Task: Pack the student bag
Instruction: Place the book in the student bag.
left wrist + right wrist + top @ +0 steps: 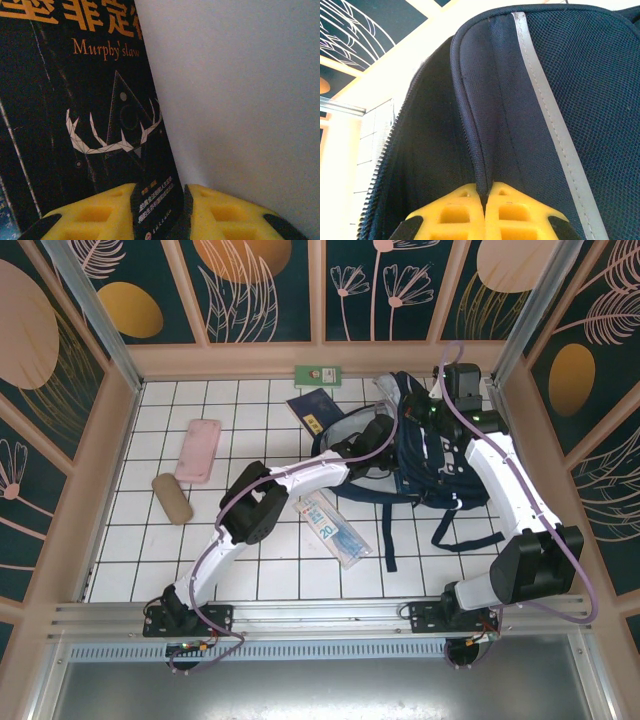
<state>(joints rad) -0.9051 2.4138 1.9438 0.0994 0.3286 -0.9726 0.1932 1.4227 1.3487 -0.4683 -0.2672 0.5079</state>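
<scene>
**Item 1.** Tan roll [171,498]: lying at far left on the white tiled table [130,570], loose.

**Item 2.** Pink pencil case [197,450]: lying flat just beside the roll, loose.

**Item 3.** Green card [318,375]: resting at the table's back edge.

**Item 4.** Book [90,125], dark cover reading "Murphy's law": sitting inside the open bag, by the left gripper. The left gripper [159,210] is at its lower edge, jaws part open and not pinching the cover. A pale surface is standing close behind it; whether that is the lining cannot be told.

**Item 5.** Clear pouch [335,528]: lying on the tiles in front of the bag, under the left forearm.

**Item 6.** Student bag [440,465]: lying right of centre, its straps trailing toward the near edge and its opening facing left.

**Item 7.** Right gripper [484,197]: clamping fully on the bag's piped rim beside the white stripe [545,100], with zipper teeth [385,165] running just to its left.

**Handling note (judgement).** The step in hand appears to be placing the book in the bag.
- The right pinch should be lifting the rim taut so the mouth is gaping.
- The book should be resting flat against the back panel and clear of the zipper teeth.
</scene>
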